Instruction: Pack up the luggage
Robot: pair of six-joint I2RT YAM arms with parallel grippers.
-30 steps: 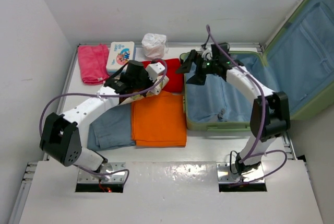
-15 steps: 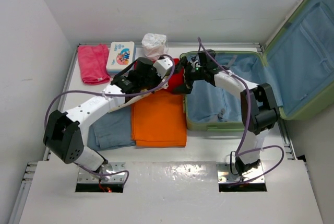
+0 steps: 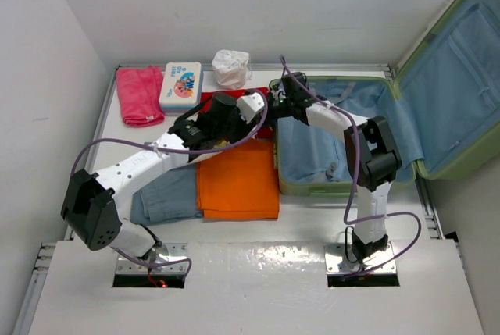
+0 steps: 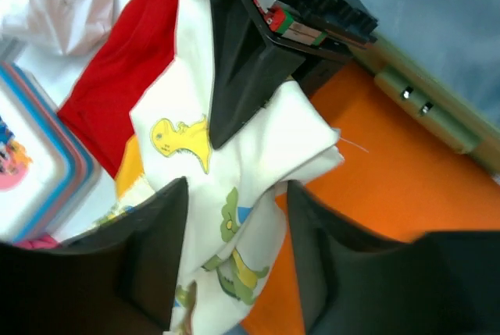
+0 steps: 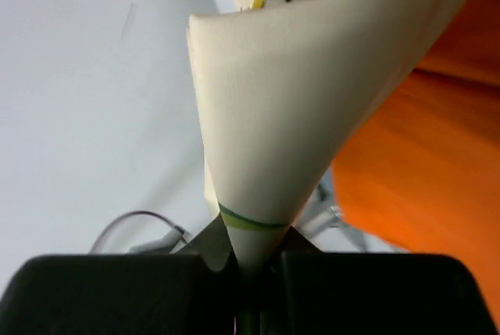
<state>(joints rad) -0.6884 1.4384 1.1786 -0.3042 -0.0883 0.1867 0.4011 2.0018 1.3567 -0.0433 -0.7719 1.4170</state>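
The luggage (image 3: 328,188), a light-green hard-shell suitcase with blue lining, lies open at the right with its lid (image 3: 453,77) raised. A white cloth with dinosaur prints (image 4: 234,155) hangs above the red and orange garments. My right gripper (image 5: 248,261) is shut on a folded corner of this cloth (image 5: 312,77). In the left wrist view its black fingers (image 4: 242,69) pinch the cloth from above. My left gripper (image 4: 237,194) is open, its fingers standing either side of the cloth's lower part. In the top view both grippers meet just left of the luggage (image 3: 262,108).
An orange garment (image 3: 237,179) and blue jeans (image 3: 164,194) lie on the table, with a red garment (image 3: 209,99) behind them. A pink towel (image 3: 139,94), a white-and-blue printed box (image 3: 180,85) and a crumpled white bag (image 3: 231,67) sit at the back. Nothing lies inside the luggage.
My right gripper has swung left from over the luggage to the white cloth and shut on it. My left gripper, shut on the cloth before, has opened.
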